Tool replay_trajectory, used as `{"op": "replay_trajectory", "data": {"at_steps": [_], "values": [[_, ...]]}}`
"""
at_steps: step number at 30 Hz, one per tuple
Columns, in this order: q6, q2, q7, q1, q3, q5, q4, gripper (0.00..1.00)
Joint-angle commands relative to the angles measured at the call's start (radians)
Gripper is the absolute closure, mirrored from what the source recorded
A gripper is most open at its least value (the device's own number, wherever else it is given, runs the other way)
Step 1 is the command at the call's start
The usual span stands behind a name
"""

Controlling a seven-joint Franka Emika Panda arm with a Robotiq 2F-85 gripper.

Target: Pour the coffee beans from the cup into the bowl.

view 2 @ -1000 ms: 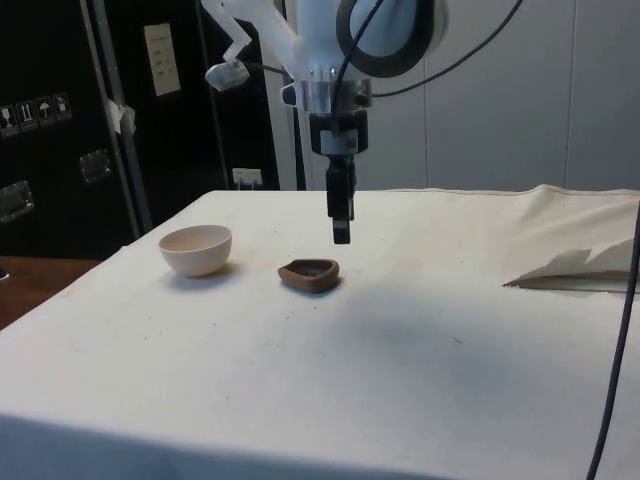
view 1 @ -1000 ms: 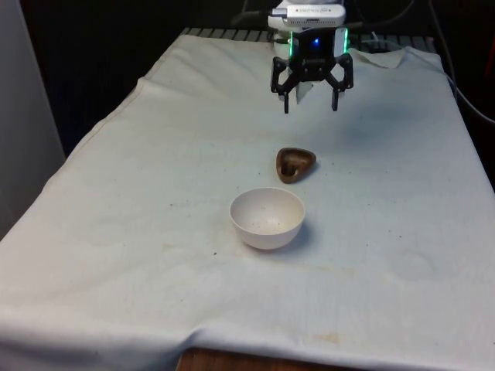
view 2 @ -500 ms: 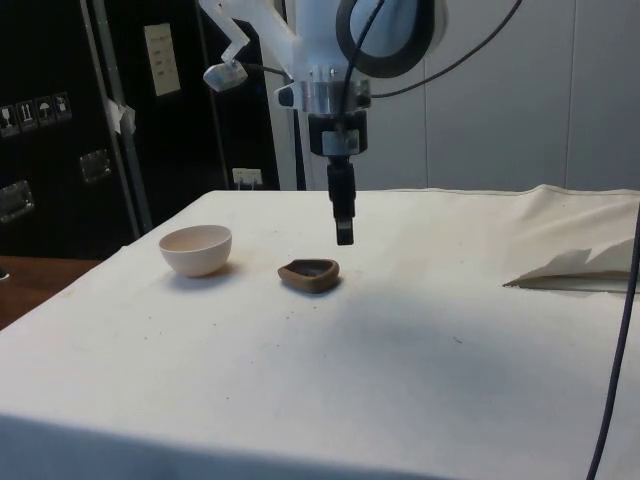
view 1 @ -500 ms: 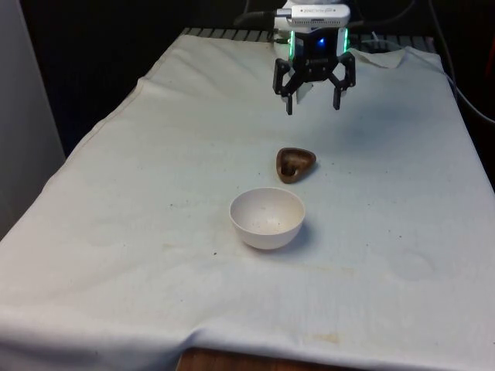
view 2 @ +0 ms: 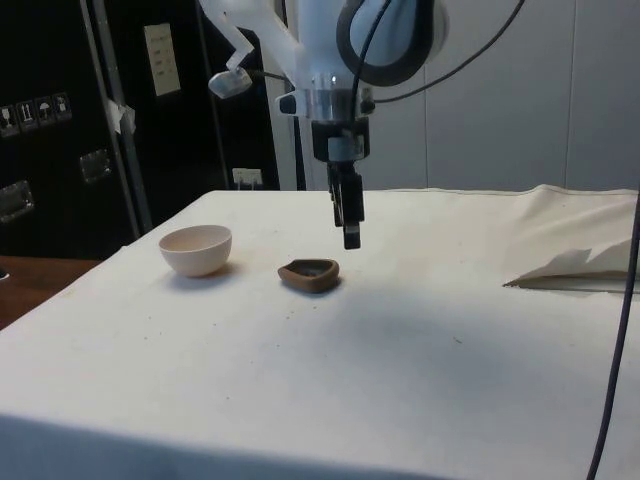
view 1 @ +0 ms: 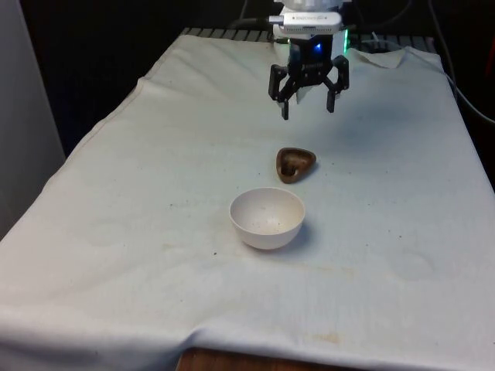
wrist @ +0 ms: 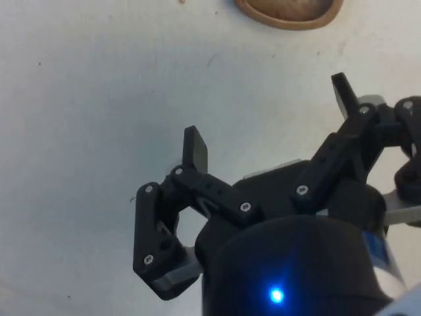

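Note:
A small brown cup (view 1: 295,163) (view 2: 309,273) (wrist: 290,11) with dark coffee beans inside sits upright on the white cloth, roughly at the table's middle. A white bowl (view 1: 267,217) (view 2: 196,249) stands just nearer the front camera than the cup, a short gap between them. My black gripper (view 1: 308,110) (view 2: 350,236) (wrist: 270,120) hangs open in the air above the cloth, beyond the cup on the robot's side, with nothing between its fingers. It is well above the cup and touches nothing.
The white cloth (view 1: 155,193) covers the whole table. A raised fold of cloth (view 2: 575,268) lies at the far end near the robot's base. A black cable (view 2: 615,350) hangs down at the side view's right edge.
The gripper has turned slightly about its wrist. It stays open. Cup and bowl have not moved.

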Motion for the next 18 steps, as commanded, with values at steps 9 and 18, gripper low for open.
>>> {"op": "replay_trajectory", "data": {"at_steps": [9,18], "values": [[0.062,0.019,-0.091,-0.014,-0.009,0.003,-0.006,0.00],[0.111,0.041,-0.152,-0.013,-0.013,-0.001,-0.009,0.00]]}}
